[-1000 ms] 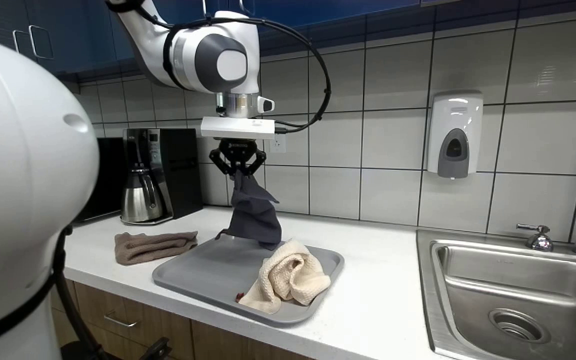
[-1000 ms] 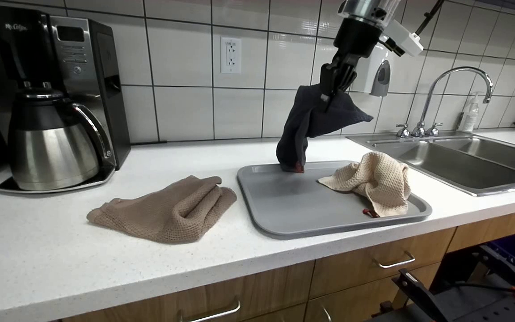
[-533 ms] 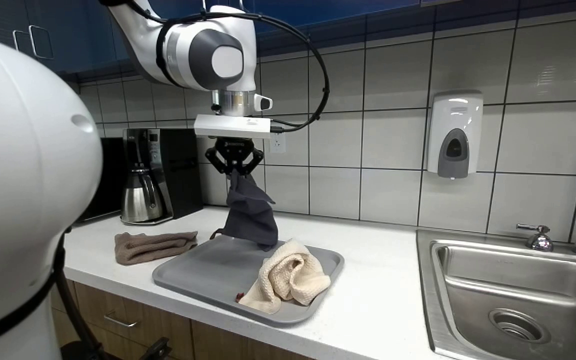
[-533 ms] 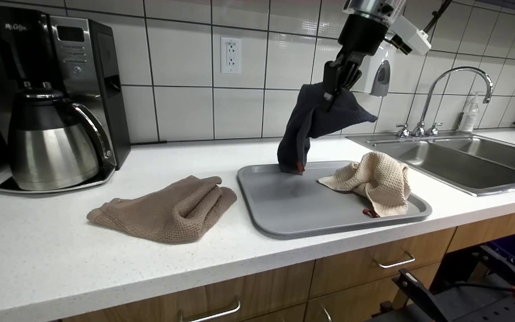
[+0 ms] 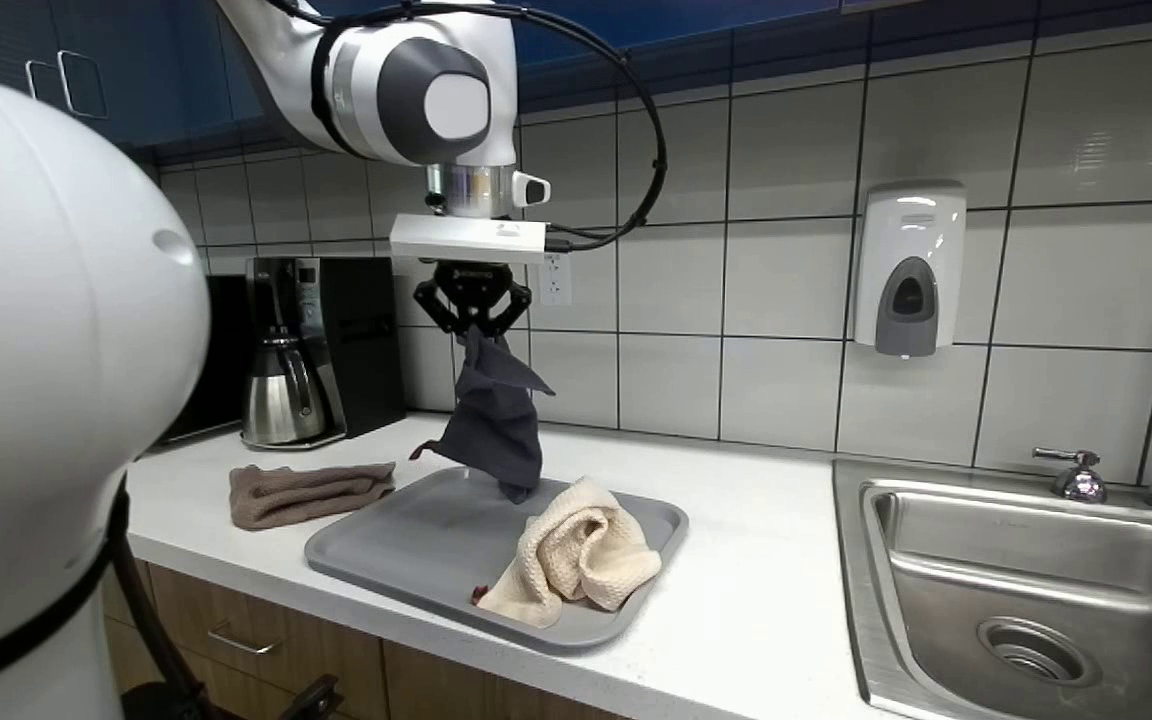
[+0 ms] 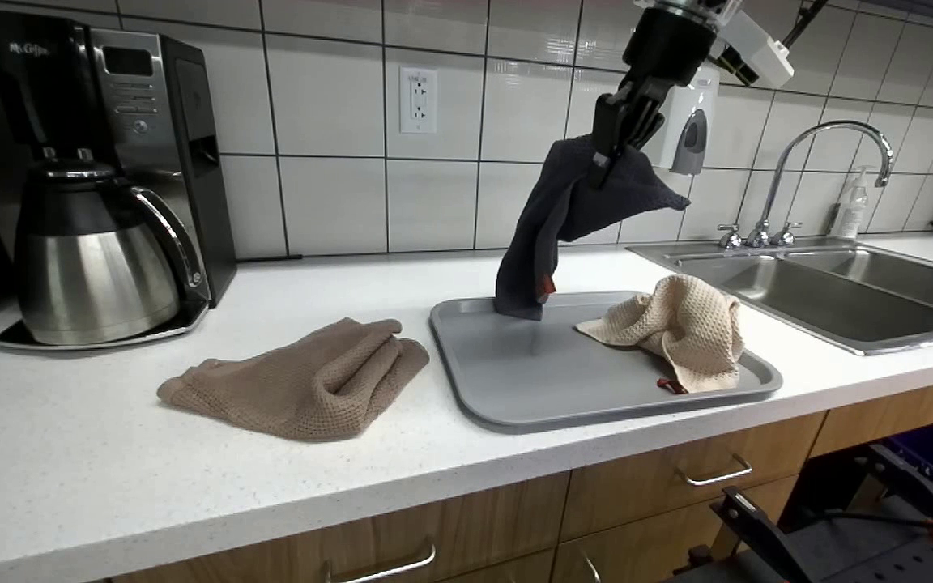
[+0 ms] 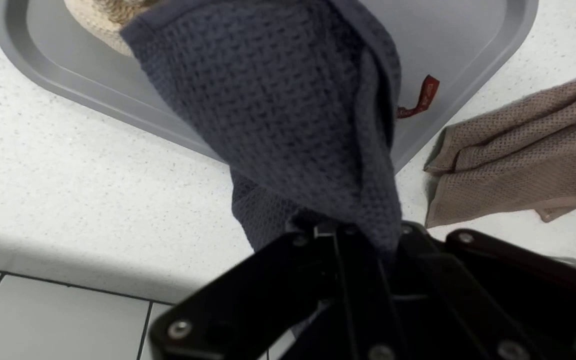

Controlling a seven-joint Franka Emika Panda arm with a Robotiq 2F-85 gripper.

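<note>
With the tray (image 6: 543, 376) as dial and 12 o'clock toward the tiled wall (image 6: 333, 206), the coffee maker (image 6: 142, 154) stands at 10 o'clock, well apart from the rim. The brown cloth (image 6: 296, 389) lies folded at 9 o'clock; a narrow strip of white bench (image 6: 70, 461) separates its right edge from the tray. The dark cloth (image 6: 572, 210) hangs over the tray's 11 o'clock edge. In both exterior views I see the pincer (image 5: 476, 328) pressed together on the dark cloth's upper part, pinching it well above the tray. In the wrist view a red tag (image 7: 424, 97) projects from its side; whether the lowest corner touches the tray, I cannot tell. The cream cloth (image 6: 701, 336) is bunched at 3 o'clock, near the right rim. Grey tray surface shows from 6 to 9 o'clock. At 2 o'clock, a band of bench runs between the tray and the sink (image 6: 831, 300). The bench's front edge passes at 6 o'clock, near the tray, above wooden drawers (image 6: 645, 486).
</note>
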